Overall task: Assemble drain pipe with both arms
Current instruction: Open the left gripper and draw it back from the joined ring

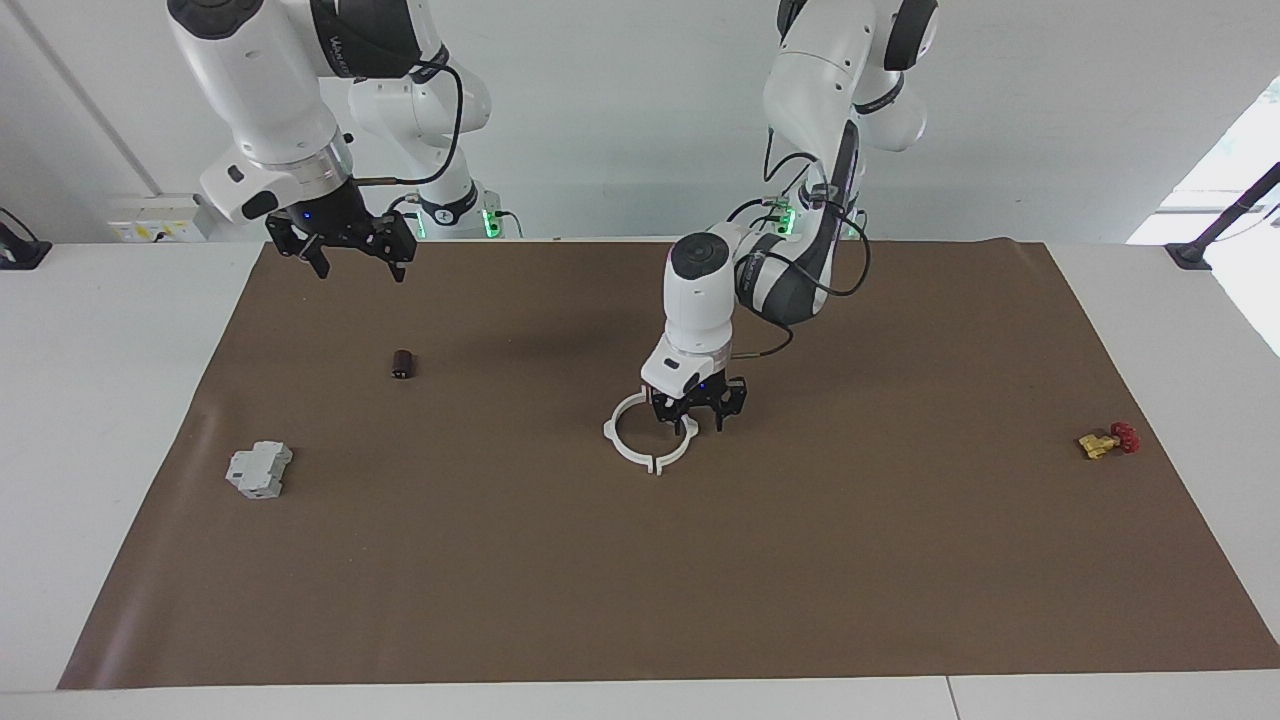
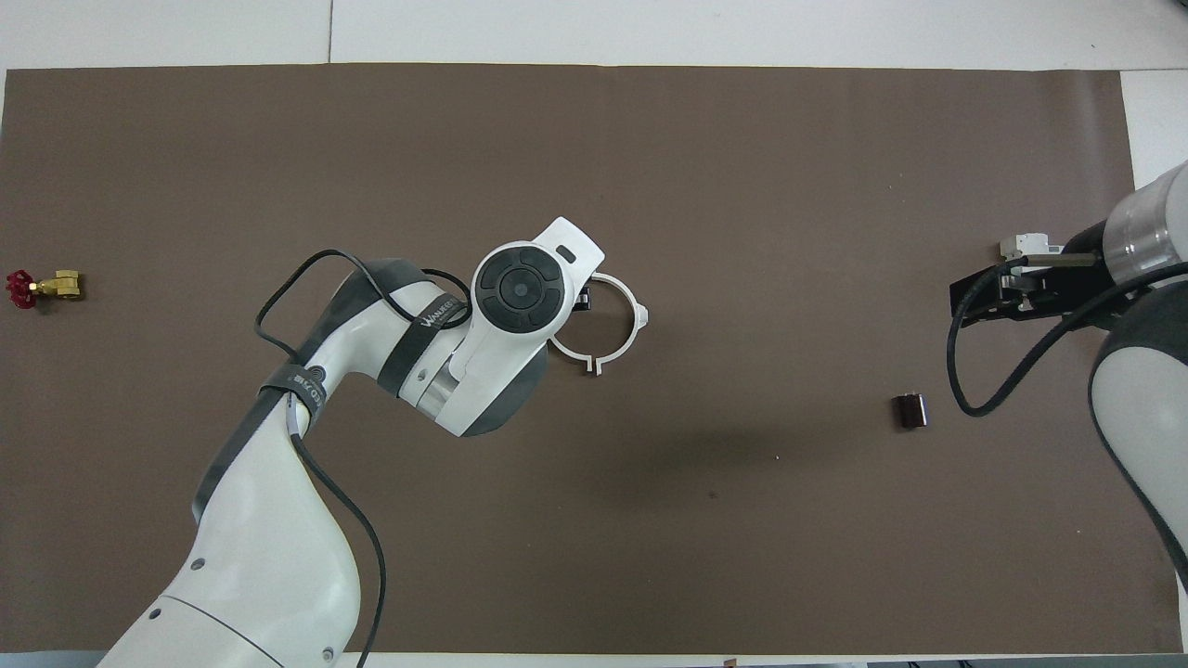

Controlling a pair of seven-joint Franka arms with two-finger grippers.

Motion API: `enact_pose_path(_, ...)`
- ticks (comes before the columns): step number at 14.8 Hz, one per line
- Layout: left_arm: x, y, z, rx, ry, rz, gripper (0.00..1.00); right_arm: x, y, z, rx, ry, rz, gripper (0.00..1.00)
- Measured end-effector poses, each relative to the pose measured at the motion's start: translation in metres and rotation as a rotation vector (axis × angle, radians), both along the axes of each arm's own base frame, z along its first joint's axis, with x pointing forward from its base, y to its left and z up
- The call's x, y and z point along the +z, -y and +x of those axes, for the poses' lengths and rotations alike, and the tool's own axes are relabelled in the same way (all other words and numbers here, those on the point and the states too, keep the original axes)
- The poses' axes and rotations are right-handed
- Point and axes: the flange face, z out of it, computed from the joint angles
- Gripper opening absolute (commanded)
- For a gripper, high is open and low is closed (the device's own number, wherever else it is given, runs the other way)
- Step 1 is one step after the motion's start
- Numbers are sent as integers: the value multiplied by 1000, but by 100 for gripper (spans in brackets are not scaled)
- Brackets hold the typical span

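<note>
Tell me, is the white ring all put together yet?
Nearly, it looks like. The two white halves already lie as one flat ring on the brown mat, though a small gap shows at the tabs farthest from the robots. The left claw is open, right above the ring's edge on the left arm's side, holding nothing. The right claw waits open, up high. Probably left: closing that gap, if the halves are not yet joined.
</note>
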Motion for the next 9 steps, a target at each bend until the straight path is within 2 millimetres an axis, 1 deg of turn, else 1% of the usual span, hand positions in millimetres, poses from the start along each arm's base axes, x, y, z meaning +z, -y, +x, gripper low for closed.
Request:
enact_pose_path(2, 11, -19, 13, 31, 13, -8, 68, 0, 0, 0, 0, 0, 0, 100)
enact_pose_path(3, 13, -27, 18, 45, 17, -11, 68, 0, 0, 0, 0, 0, 0, 100)
enact_pose_path(5, 11, -37, 25, 59, 35, -26, 68, 0, 0, 0, 0, 0, 0, 100)
enact_pose_path(7, 2, -40, 23, 56, 52, -42, 67, 0, 0, 0, 0, 0, 0, 100)
enact_pose_path(8, -4, -40, 20, 53, 54, -46, 65, 0, 0, 0, 0, 0, 0, 100)
enact_pose_path(9, -8, -40, 17, 48, 52, -48, 51, 0, 0, 0, 0, 0, 0, 100)
